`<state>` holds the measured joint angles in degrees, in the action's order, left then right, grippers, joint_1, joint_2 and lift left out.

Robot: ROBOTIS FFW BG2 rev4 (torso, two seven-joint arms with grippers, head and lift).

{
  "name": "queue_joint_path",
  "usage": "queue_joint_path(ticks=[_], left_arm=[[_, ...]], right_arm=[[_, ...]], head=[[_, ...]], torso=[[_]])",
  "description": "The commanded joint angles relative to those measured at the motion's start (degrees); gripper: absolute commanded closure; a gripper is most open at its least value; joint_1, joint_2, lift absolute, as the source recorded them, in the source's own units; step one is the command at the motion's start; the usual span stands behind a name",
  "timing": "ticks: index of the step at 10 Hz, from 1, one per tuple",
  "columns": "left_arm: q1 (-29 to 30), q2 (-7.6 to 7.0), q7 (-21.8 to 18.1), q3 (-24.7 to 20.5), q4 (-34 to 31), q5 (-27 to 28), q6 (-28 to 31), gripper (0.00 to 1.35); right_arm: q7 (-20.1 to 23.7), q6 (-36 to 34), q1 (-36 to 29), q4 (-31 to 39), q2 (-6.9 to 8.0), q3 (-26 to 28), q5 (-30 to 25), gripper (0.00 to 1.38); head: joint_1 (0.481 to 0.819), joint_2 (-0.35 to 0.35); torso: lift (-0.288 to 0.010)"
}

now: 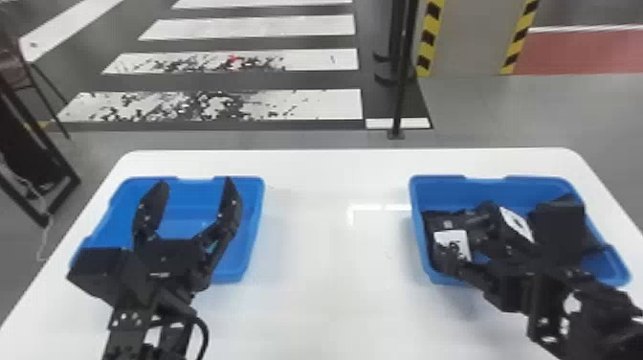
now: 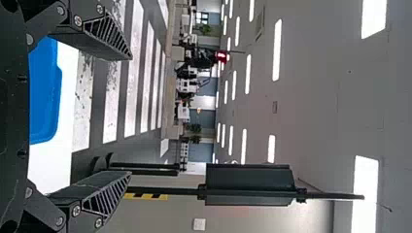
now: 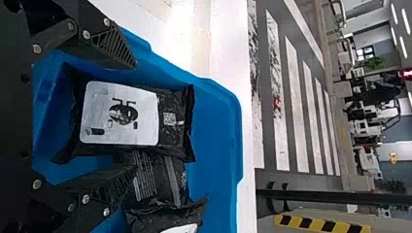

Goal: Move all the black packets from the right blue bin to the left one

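Black packets, right blue bin; right gripper spread astride one, presumably for pinching. Left gripper, jaws apart, hangs over left blue bin, probably idle.

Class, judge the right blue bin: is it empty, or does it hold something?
Not empty: in the right wrist view, black packets lie inside the right blue bin, one showing a large white label.

Black packets overlapping in right blue bin.
White labels showing on two; left blue bin upright.
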<state>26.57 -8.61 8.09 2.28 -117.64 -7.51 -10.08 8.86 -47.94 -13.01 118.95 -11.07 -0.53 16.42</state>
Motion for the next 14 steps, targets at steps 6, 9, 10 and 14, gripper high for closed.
queue_joint_path(ticks=[6, 9, 10, 14], left_arm=[[0.28, 0.0, -0.18, -0.11, 0.15, -0.03, 0.1, 0.22], [0.42, 0.0, -0.18, -0.23, 0.29, 0.09, -0.33, 0.22], [0.42, 0.0, -0.18, -0.23, 0.43, 0.09, -0.33, 0.22], [0.42, -0.09, -0.18, 0.23, 0.57, -0.71, -2.29, 0.22]], right_arm=[[0.19, -0.86, 2.04, -2.87, -0.18, -0.84, -0.08, 0.41], [1.33, -3.25, 3.45, -3.99, -0.35, -0.84, 0.04, 0.65], [1.86, -3.95, 4.01, -4.42, -0.35, -0.84, 0.15, 0.86], [1.16, 0.13, 1.9, -2.59, -0.09, 0.19, 2.66, 1.12]], head=[[0.695, 0.081], [0.695, 0.08], [0.695, 0.082], [0.695, 0.089]], torso=[[-0.168], [-0.168], [-0.168], [-0.168]])
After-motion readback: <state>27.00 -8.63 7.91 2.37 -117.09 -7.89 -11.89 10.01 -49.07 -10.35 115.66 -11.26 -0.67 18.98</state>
